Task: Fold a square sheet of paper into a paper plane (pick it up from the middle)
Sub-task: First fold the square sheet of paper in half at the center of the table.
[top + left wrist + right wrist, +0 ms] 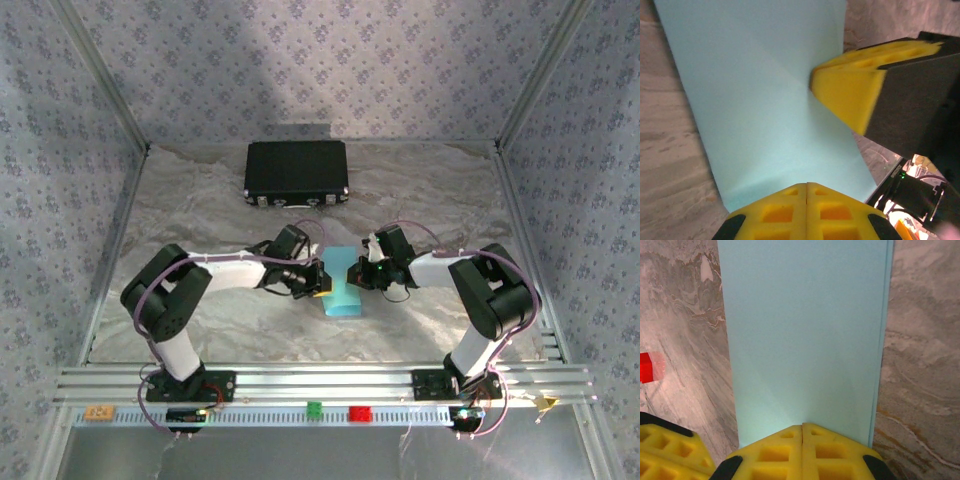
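Both arms reach inward, left end effector [806, 188] and right end effector [802, 428] closed

**Colour notes, read outward from the paper**

Your square sheet of paper [805, 340]: plain pale blue, no print. Table [200, 210] around it: grey-white marbling, brownish veins. Left gripper [806, 186] and right gripper [803, 427], at the paper's edges: yellow fingers with a grid of square pockets, black trim. Beyond the paper: black case [296, 172], silver latches. On your side of the paper, along the silver rail [560, 378]: red block [359, 412], green block [314, 408], orange tag [98, 411]. Walls [320, 60]: lavender-grey, small repeating floral motif.
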Available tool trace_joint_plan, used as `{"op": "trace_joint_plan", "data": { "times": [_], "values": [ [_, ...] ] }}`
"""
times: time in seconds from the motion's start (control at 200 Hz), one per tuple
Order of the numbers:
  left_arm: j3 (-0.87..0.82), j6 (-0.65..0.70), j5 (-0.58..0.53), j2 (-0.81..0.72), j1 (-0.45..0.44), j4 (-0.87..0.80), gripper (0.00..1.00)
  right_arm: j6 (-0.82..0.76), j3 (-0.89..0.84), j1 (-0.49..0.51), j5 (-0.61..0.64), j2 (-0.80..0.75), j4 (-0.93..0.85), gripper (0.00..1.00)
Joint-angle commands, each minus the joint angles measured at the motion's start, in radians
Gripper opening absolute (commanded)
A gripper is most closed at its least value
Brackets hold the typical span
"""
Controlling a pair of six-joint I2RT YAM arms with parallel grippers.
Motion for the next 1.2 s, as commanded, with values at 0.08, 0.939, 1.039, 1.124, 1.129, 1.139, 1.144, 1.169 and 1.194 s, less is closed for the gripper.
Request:
{"op": "trace_joint_plan", "data": {
  "times": [0.08,0.939,1.039,1.124,1.129,1.139,1.144,1.169,1.194],
  "values": [
    [-0.061,0.027,0.0,0.038,-0.01,0.001,0.0,-0.001,-0.044,-0.004,0.092,0.032,-0.136,0.0],
    [-0.06,-0.026,0.024,-0.016,-0.052,0.066,0.0,-0.001,-0.05,-0.003,0.102,0.018,-0.143,0.0],
    [-0.08,-0.001,0.045,0.015,-0.055,0.06,0.0,-0.001,-0.049,-0.003,0.099,0.023,-0.142,0.0],
    [-0.109,0.02,0.021,0.033,-0.058,0.031,0.0,-0.003,-0.049,-0.004,0.098,0.025,-0.142,0.0],
    [-0.111,0.022,0.02,0.033,-0.058,0.03,0.0,-0.003,-0.049,-0.004,0.099,0.025,-0.142,0.0],
    [-0.114,0.024,0.017,0.036,-0.057,0.028,0.0,-0.003,-0.05,-0.005,0.099,0.025,-0.142,0.0],
    [-0.116,0.025,0.016,0.036,-0.057,0.026,0.0,-0.002,-0.049,-0.005,0.098,0.025,-0.142,0.0],
    [-0.127,0.027,0.013,0.041,-0.057,0.026,0.0,-0.002,-0.05,-0.005,0.098,0.025,-0.142,0.0],
    [-0.138,0.028,0.014,0.044,-0.057,0.029,0.0,-0.002,-0.049,-0.004,0.098,0.026,-0.143,0.0]
  ]
}}
